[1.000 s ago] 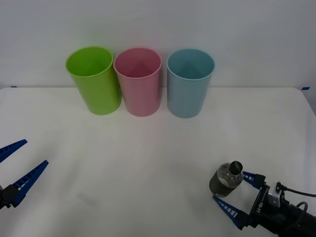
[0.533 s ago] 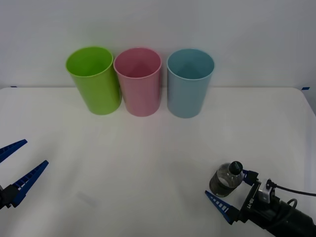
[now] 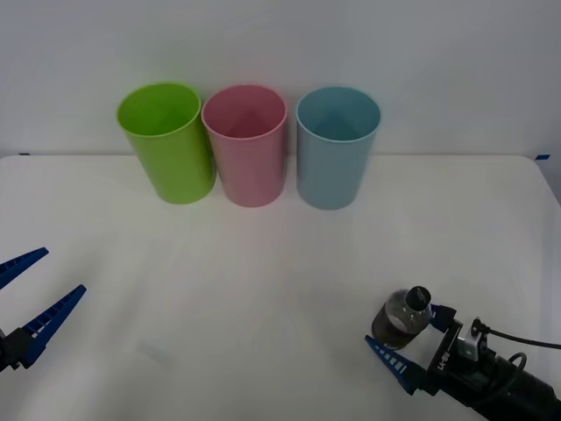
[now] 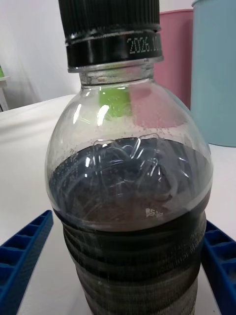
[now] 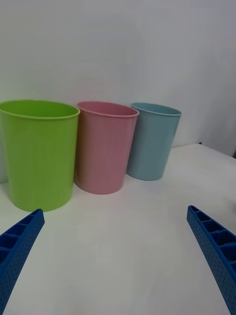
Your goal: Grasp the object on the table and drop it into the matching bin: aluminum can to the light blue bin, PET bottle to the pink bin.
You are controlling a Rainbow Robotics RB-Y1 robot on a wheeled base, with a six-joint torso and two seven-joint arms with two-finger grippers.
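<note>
Backdrop, front view: plain white wall behind a white table (image 3: 263,289).
Bins, front view: lime green bin (image 3: 166,140), pink bin (image 3: 246,143) and light blue bin (image 3: 336,145) stand in a row at the table's far edge, left to right, green and pink touching.
Bottle, front view: small bottle (image 3: 401,319) upright near the table's front right, well apart from the bins.
Right gripper, front view: right gripper (image 3: 410,340) low at the bottle, jaws spread, one blue finger on each side.
Left gripper, front view: left gripper (image 3: 24,298) at the front left edge, jaws spread, nothing between.
Writing, right wrist view: "2026.1" printed in white on the ring under the bottle's (image 4: 130,187) black cap; the rest runs out of sight.
Fingers, right wrist view: fingers (image 4: 24,251) flank the bottle; contact cannot be told.
Left wrist view: three bins ahead on the table, blue fingers (image 5: 211,246) wide apart.
</note>
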